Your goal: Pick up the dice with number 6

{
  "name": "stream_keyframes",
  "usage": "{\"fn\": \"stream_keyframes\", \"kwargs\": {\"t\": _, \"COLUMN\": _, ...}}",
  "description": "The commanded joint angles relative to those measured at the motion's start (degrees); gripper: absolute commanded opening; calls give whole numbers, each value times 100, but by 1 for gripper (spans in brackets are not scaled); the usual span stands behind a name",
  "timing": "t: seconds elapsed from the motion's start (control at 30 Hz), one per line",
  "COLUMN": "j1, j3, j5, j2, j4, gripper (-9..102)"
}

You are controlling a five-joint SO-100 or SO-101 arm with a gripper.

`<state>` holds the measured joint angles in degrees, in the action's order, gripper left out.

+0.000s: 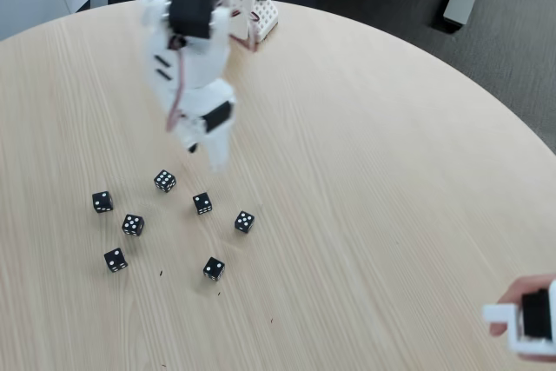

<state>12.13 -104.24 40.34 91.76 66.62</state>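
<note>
Several small black dice with white pips lie scattered on the round wooden table in the fixed view. The dice with number 6 is the one farthest back, its top face crowded with pips. My white gripper hangs from above, blurred, with its tip pointing down just behind and to the right of that die and apart from it. Nothing shows between its fingers, and the blur hides how the jaws stand. Other dice sit at the left, in the middle and at the right.
More dice lie nearer the front. The arm's white base stands at the table's far edge. A person's hand holding a white device shows at the bottom right. Dark floor lies beyond the table's edge.
</note>
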Motion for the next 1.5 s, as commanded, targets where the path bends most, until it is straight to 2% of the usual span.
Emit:
{"fn": "stream_keyframes", "kwargs": {"t": 0.0, "j1": 387, "j3": 255, "j5": -9, "j2": 0, "j4": -44, "gripper": 19}}
{"fn": "stream_keyframes", "kwargs": {"t": 0.23, "j1": 1134, "j3": 255, "j5": -308, "j2": -9, "j4": -44, "gripper": 20}}
{"fn": "stream_keyframes", "kwargs": {"t": 0.4, "j1": 1134, "j3": 264, "j5": -773, "j2": -9, "j4": -62, "gripper": 22}}
{"fn": "stream_keyframes", "kwargs": {"t": 0.67, "j1": 1204, "j3": 220, "j5": -914, "j2": -334, "j4": -1459, "gripper": 22}}
{"fn": "stream_keyframes", "kwargs": {"t": 0.83, "j1": 1230, "j3": 193, "j5": -976, "j2": -343, "j4": -1740, "gripper": 22}}
{"fn": "stream_keyframes", "kwargs": {"t": 1.33, "j1": 1125, "j3": 167, "j5": 229, "j2": -1257, "j4": -1635, "gripper": 22}}
{"fn": "stream_keyframes", "kwargs": {"t": 1.47, "j1": 1125, "j3": 158, "j5": 281, "j2": -1257, "j4": -1635, "gripper": 22}}
